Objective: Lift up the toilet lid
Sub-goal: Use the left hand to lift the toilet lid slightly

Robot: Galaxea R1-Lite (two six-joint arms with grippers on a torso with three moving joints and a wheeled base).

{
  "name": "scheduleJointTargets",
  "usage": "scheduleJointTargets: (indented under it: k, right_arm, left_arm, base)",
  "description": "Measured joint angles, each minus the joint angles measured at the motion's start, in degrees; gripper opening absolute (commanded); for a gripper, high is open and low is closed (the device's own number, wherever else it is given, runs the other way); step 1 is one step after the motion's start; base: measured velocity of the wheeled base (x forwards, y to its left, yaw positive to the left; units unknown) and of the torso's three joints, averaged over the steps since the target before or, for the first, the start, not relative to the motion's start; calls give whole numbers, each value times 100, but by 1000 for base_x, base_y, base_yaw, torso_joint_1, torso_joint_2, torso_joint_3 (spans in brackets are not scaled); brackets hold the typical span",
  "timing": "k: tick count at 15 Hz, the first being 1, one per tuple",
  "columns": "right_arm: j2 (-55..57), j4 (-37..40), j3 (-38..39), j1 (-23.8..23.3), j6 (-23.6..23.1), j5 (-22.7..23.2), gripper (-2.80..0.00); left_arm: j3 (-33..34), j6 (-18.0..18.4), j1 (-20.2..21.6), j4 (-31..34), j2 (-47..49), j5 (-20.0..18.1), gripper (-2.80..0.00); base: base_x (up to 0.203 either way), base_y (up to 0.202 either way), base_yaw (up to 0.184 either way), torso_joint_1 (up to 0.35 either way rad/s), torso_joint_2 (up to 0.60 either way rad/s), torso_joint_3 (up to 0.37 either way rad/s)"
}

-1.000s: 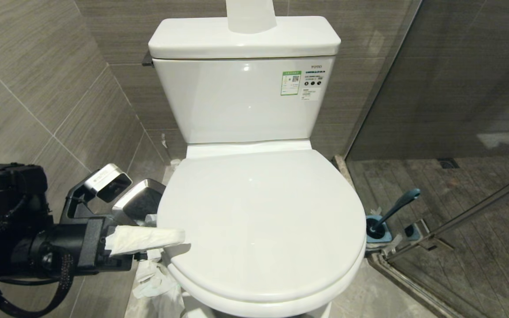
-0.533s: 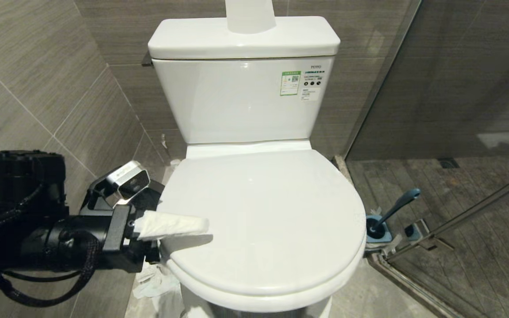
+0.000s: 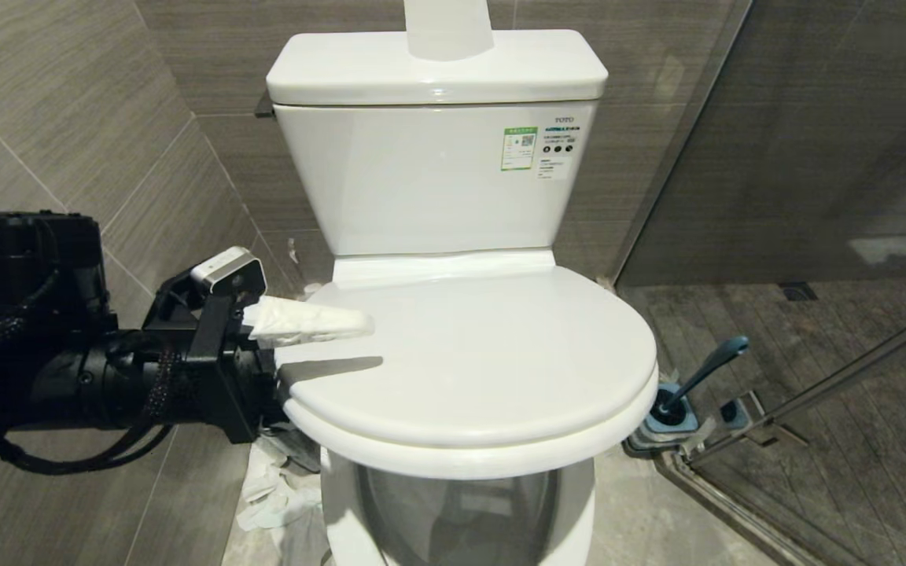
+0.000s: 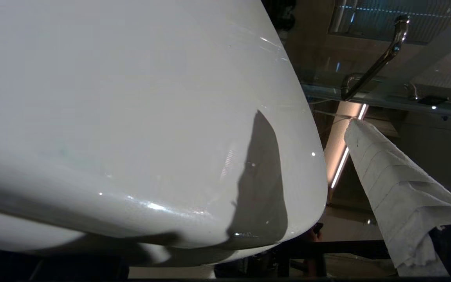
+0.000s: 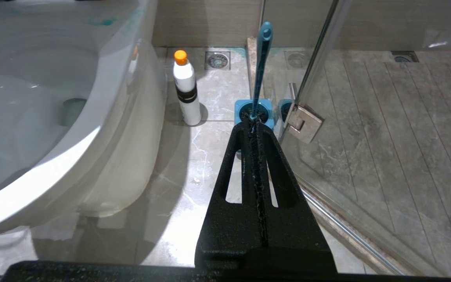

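The toilet lid point(image 3: 484, 354) is a glossy white oval. Its front is raised off the bowl point(image 3: 453, 511), whose opening shows beneath, and a second white rim rides up right under it. My left gripper point(image 3: 300, 358) is at the lid's left edge and open. Its paper-wrapped upper finger point(image 3: 307, 322) hovers just above the lid and casts a shadow on it. The lower finger is hidden under the edge. In the left wrist view the lid point(image 4: 131, 117) fills the frame beside the wrapped finger point(image 4: 394, 188). My right gripper point(image 5: 253, 122) is shut and empty, low to the toilet's right.
The tank point(image 3: 437, 189) and its flat cover point(image 3: 437, 75) stand behind the lid. A tiled wall point(image 3: 68, 141) is close on the left. A blue toilet brush point(image 3: 677, 397) and a glass shower door point(image 3: 815, 196) are on the right. Crumpled paper point(image 3: 276, 487) lies on the floor.
My left gripper has moved up, and the lid's front has risen with it. The bowl opening now shows under the raised front.
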Motion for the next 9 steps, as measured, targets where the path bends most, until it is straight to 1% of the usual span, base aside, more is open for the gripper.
scheduleJointTargets:
  k: [2,4,5,9]
  right_arm:
    - [0,0,0,2,-2,0,-280]
    - [0,-1,0,2,0,2,-280]
    - [0,0,0,2,2,2,-280]
    - [0,0,0,2,2,0,-280]
  left_arm:
    - [-117,-126,23,-13,-10,-1,0]
    - [-156,-132,31,38,-38,5,0]
    - [-207,-134,36,170,-68,10,0]
    - [-798,-142,25,1328,-202,2,0]
  base:
    - [0,0,0,0,0,0]
    - [0,0,0,0,0,0]
    - [0,0,0,0,0,0]
    - [0,0,0,0,0,0]
